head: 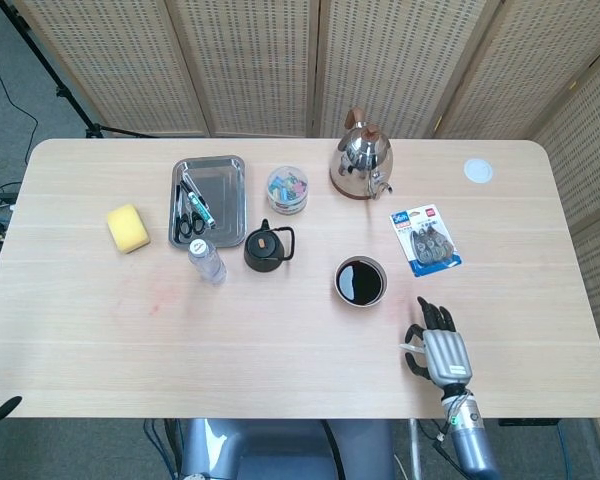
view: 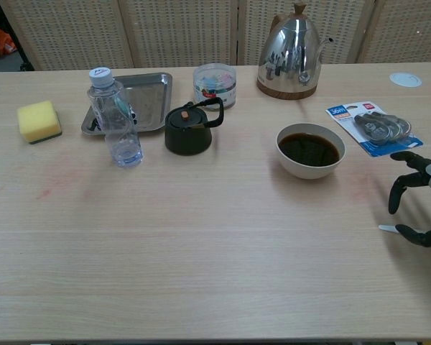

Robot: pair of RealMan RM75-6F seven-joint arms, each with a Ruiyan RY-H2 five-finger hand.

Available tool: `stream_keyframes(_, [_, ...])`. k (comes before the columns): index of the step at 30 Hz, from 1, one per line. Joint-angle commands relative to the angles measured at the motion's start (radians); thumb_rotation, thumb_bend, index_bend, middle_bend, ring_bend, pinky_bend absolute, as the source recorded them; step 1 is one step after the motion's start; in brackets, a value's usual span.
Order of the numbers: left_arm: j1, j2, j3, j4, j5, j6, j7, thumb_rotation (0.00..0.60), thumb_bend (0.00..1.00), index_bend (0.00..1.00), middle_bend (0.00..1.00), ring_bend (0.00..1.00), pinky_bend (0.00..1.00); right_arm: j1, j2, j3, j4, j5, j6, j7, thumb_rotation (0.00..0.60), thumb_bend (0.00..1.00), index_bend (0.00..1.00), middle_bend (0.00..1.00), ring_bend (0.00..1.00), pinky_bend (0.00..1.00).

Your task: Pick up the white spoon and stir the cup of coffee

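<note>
The right hand (head: 436, 346) sits low over the near right part of the table (head: 280, 340), fingers (view: 396, 195) curled downward and apart, holding nothing that can be made out; whether its thumb touches the spoon cannot be told. The white spoon (view: 386, 228) lies flat on the table under that hand, only the thin end of its handle poking out toward the left in both views. The cup of coffee (head: 361, 282) stands near, a little farther back and to the left of the hand, apart from it, full of dark liquid. Behind the hand lies a blue blister pack (head: 425, 240). Farther back stands a shiny metal kettle (head: 361, 156), and left of the cup a small black teapot (head: 267, 247), a clear plastic bottle (head: 207, 261), a metal tray (head: 225, 205) with scissors (head: 187, 215) in it, a round tub (head: 289, 189) of coloured bits and a yellow sponge (head: 128, 227). The left hand is out of sight in the chest view, and only its dark fingertips show at the far left edge of the head view
</note>
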Motion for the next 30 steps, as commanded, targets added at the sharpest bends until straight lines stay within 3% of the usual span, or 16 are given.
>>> stream_keyframes(1, [-0.001,0.000,-0.001,0.000,-0.001,0.000,-0.002,0.600,0.00,0.00,0.00,0.00,0.00,0.003,-0.006,0.001,0.004,0.013,-0.004,-0.009,0.600,0.41,0.48,0.00,0.00,0.00])
stream_keyframes(30, [-0.004,0.002,-0.003,0.000,-0.007,-0.007,-0.005,0.600,0.00,0.00,0.00,0.00,0.00,0.019,-0.076,-0.006,0.089,0.038,0.008,-0.040,0.600,0.44,0.48,0.00,0.00,0.00])
